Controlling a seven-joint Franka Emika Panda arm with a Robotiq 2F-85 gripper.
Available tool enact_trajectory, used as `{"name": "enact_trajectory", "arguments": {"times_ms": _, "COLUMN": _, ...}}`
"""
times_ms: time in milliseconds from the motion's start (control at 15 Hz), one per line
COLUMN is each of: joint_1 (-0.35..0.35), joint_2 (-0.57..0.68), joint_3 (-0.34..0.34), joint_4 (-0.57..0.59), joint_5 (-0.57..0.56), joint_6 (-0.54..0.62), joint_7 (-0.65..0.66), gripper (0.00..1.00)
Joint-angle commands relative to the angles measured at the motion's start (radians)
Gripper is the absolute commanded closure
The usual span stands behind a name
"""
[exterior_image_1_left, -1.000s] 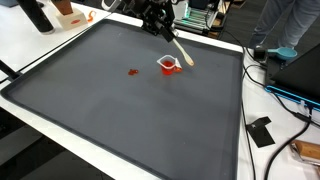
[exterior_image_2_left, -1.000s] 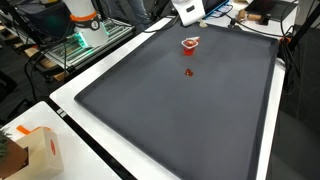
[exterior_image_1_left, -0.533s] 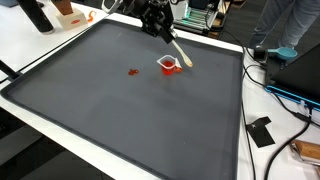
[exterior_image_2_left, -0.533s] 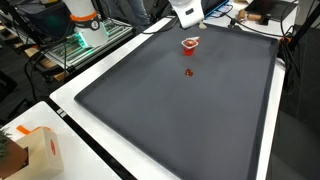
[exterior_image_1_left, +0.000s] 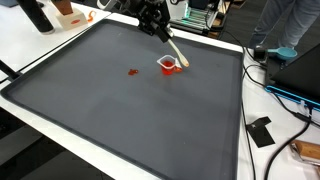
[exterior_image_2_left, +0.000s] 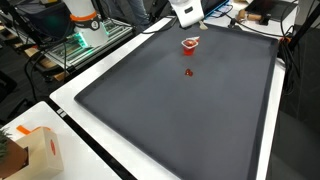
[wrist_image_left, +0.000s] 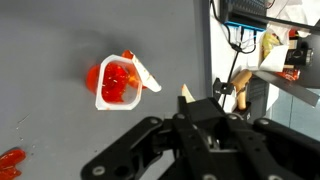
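My gripper (exterior_image_1_left: 156, 20) hangs over the far edge of a dark grey mat (exterior_image_1_left: 110, 115) and is shut on a pale wooden stick (exterior_image_1_left: 176, 47). The stick slants down toward a small white cup of red stuff (exterior_image_1_left: 169, 65), and its lower end hangs in the air, above and off to the side of the cup. In the wrist view the stick's tip (wrist_image_left: 185, 94) pokes out between the black jaws (wrist_image_left: 190, 125), and a pale strip (wrist_image_left: 146, 77) lies against the rim of the cup (wrist_image_left: 113, 83). A small red blob (exterior_image_1_left: 132, 72) lies on the mat near the cup. The gripper (exterior_image_2_left: 186, 12), cup (exterior_image_2_left: 189, 44) and blob (exterior_image_2_left: 188, 72) show in both exterior views.
The mat lies on a white table (exterior_image_1_left: 35, 50). A cardboard box (exterior_image_2_left: 30, 150) stands at one table corner. A person (exterior_image_1_left: 290, 28) stands beside the table. Cables and a black flat item (exterior_image_1_left: 262, 130) lie past the mat's edge. A rack with equipment (exterior_image_2_left: 85, 40) stands alongside.
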Motion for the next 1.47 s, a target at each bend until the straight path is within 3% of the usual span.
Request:
{"name": "enact_trajectory", "arguments": {"times_ms": 0, "joint_1": 0.011, "joint_2": -0.038, "joint_3": -0.015, "joint_4": -0.015, "joint_5": -0.030, "joint_6": 0.019, "joint_7": 0.036, "gripper": 0.94}}
{"name": "enact_trajectory", "arguments": {"times_ms": 600, "joint_1": 0.019, "joint_2": -0.117, "joint_3": -0.025, "joint_4": 0.002, "joint_5": -0.211, "joint_6": 0.067, "joint_7": 0.142, "gripper": 0.94}}
{"name": "enact_trajectory", "arguments": {"times_ms": 1400, "joint_1": 0.059, "joint_2": -0.192, "joint_3": -0.013, "joint_4": 0.065, "joint_5": -0.689, "joint_6": 0.067, "joint_7": 0.429, "gripper": 0.94}}
